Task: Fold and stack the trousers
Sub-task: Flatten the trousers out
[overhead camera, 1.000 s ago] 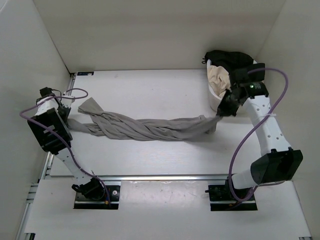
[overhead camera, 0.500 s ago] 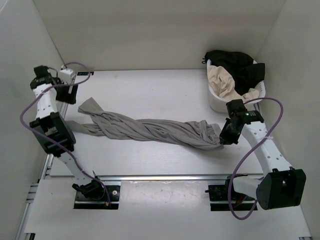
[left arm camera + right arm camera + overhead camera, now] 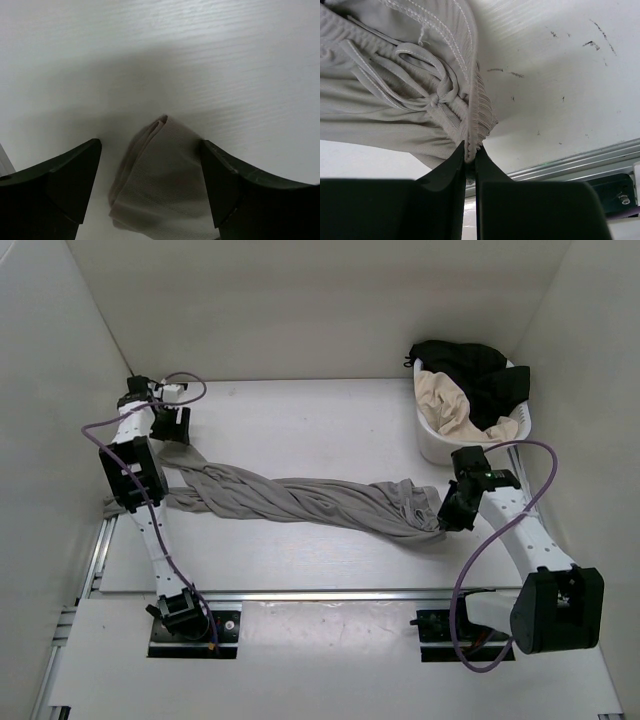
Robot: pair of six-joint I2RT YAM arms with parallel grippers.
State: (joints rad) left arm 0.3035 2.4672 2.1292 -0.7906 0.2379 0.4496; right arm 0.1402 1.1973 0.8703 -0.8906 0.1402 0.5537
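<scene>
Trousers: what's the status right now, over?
Left fingers open above a leg end. Right fingers shut on waistband. Trousers twisted, unfolded, across table. Nothing blocking.

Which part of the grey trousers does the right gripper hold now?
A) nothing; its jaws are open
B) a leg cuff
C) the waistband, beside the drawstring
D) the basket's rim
C: the right gripper is shut on the trousers' ribbed waistband, next to the knotted drawstring.
</scene>
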